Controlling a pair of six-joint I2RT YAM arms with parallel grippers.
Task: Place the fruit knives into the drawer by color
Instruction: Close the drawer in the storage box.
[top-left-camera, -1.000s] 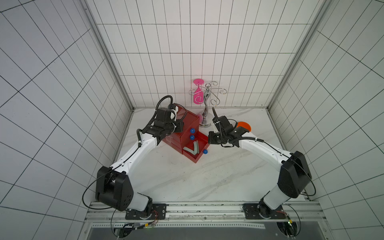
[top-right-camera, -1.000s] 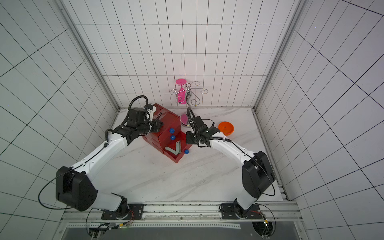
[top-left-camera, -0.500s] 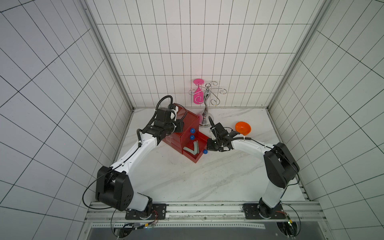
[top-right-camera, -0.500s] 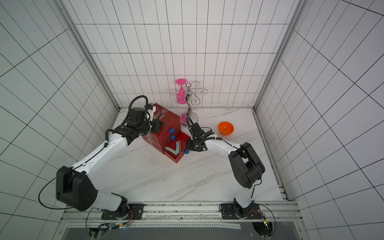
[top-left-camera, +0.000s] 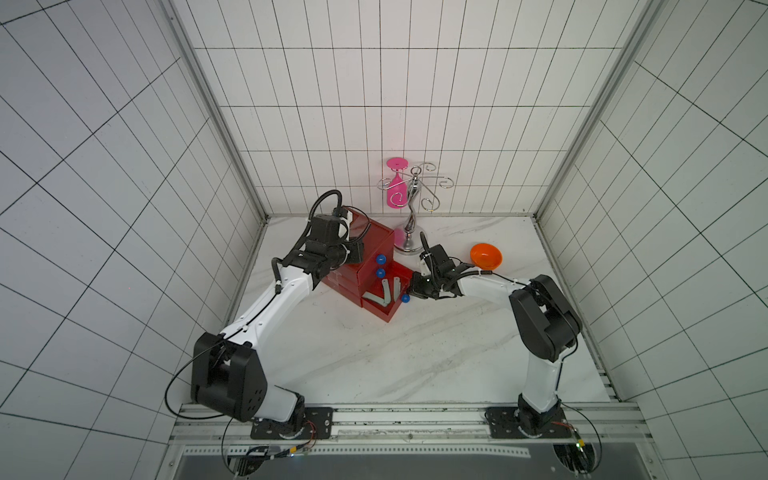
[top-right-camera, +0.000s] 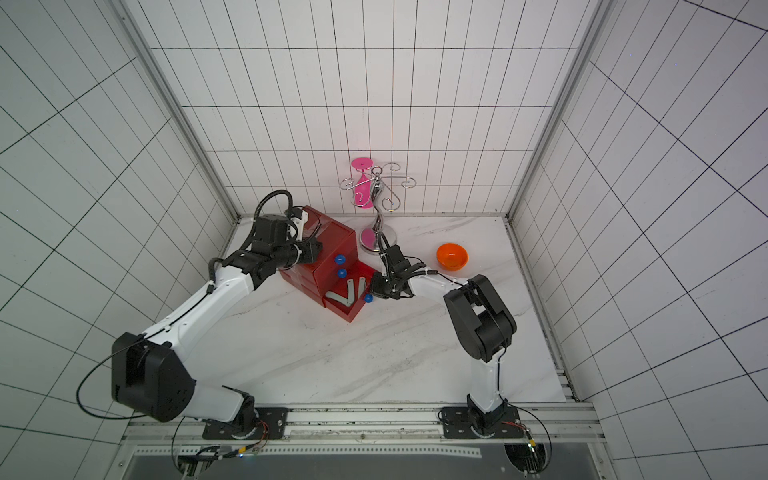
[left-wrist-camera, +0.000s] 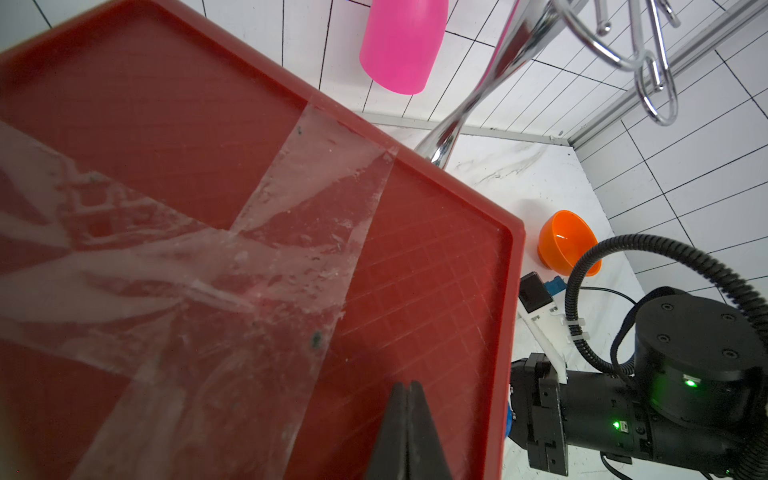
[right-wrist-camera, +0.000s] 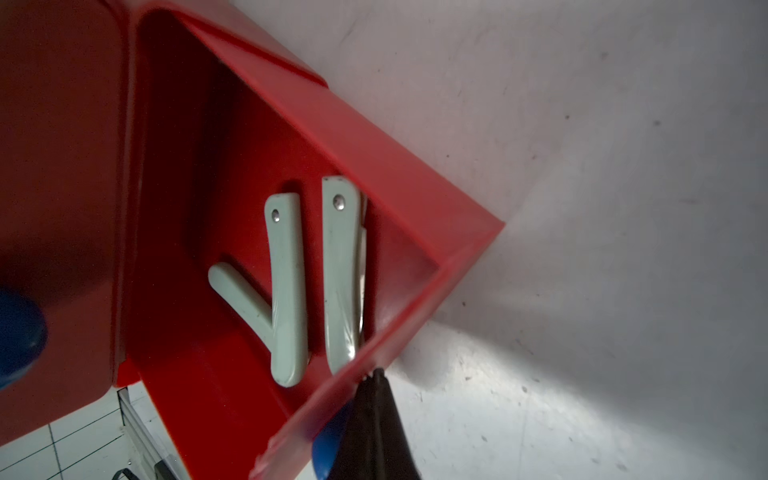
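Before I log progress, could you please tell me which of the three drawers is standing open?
The bottom drawer: it is pulled out, showing mint green knives; the upper two drawers are shut.

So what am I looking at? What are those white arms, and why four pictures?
Two robot arms work at a marble table. Two pictures look down from overhead; two come from cameras on the arms' wrists. On the table: a red drawer chest, an orange bowl, a silver rack with a pink glass. The bottom drawer is open, three mint green fruit knives inside. The left fingers are shut above the chest's top; the right fingers, also shut, are at the open drawer's front. Neither holds anything.
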